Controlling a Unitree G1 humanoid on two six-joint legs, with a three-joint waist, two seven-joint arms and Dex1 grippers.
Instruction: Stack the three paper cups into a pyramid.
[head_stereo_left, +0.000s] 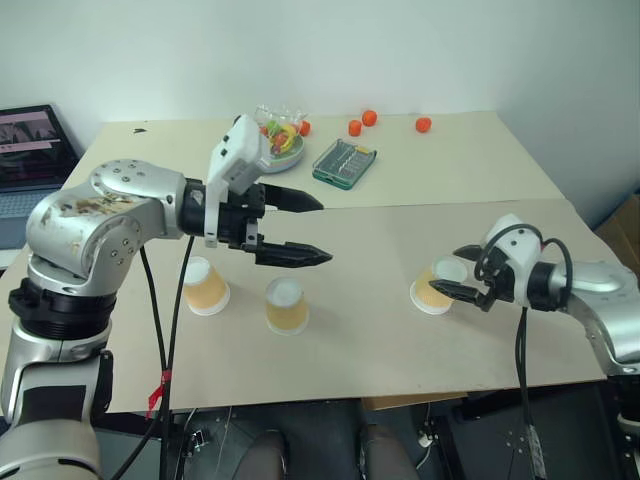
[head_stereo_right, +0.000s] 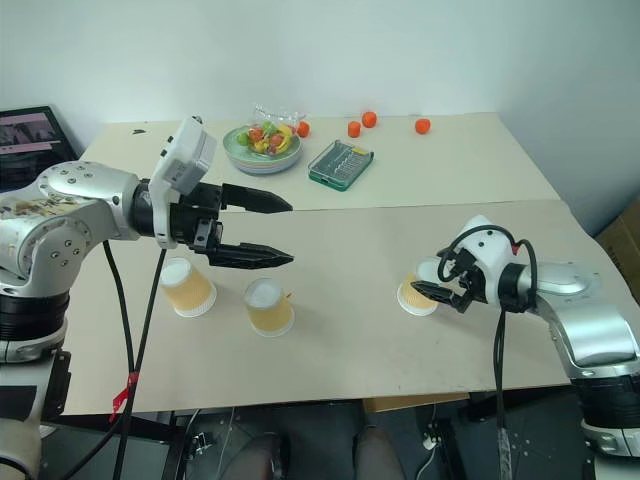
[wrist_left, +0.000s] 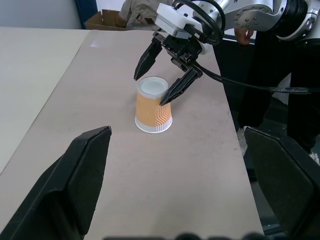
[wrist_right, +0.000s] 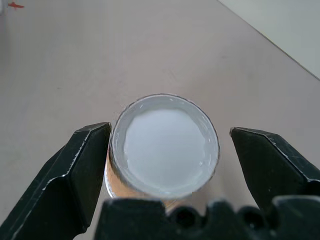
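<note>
Beige board covering the tabletop (head_stereo_left: 380, 300) carries all three small tapered paper cups, each standing upside down with its white base up. Around the right-hand orange-tan paper cup (head_stereo_left: 433, 290) the right gripper (head_stereo_left: 452, 282) is placed with its two black fingers spread wide, one on each side of the cup's upper part; in the right wrist view one finger (wrist_right: 85, 160) is seen just beside the cup wall and the other stands apart from it, so no grip is made and the cup rests on the board. The left gripper (head_stereo_left: 308, 230) is held above the board, pointing toward the robot's right, its fingers wide open and empty. Below and just in front of it the other two cups are seen near each other but apart: the left cup (head_stereo_left: 205, 287) and the middle cup (head_stereo_left: 287, 305). Well apart, at the far side of the table, a green plate of mixed fruit (head_stereo_right: 262, 143), a clear green-edged plastic box (head_stereo_left: 344, 163) and four small orange fruits (head_stereo_left: 369, 118) are set. A laptop (head_stereo_left: 30, 150) stands at the far left.
</note>
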